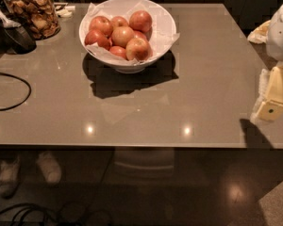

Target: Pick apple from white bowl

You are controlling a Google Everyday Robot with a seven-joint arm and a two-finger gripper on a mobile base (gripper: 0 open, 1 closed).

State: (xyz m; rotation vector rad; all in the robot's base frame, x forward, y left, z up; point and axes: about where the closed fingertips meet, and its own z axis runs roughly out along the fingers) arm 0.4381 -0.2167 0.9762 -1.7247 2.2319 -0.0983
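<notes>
The white bowl, wide and lined with crinkled white paper, stands at the back middle of the tan table. It holds several apples. A large reddish-pink apple with a pale yellow-orange patch lies in the middle of the pile, with smaller, deeper red apples around it. My gripper, pale yellow under a white arm, is at the far right edge of the view. It hangs near the table's front right part, well to the right of the bowl and apart from it.
A glass jar of brown snacks stands at the back left, with a dark scoop-like object beside it. A black cable loops on the table's left side. The table's front edge runs across the view. Shoes show below it.
</notes>
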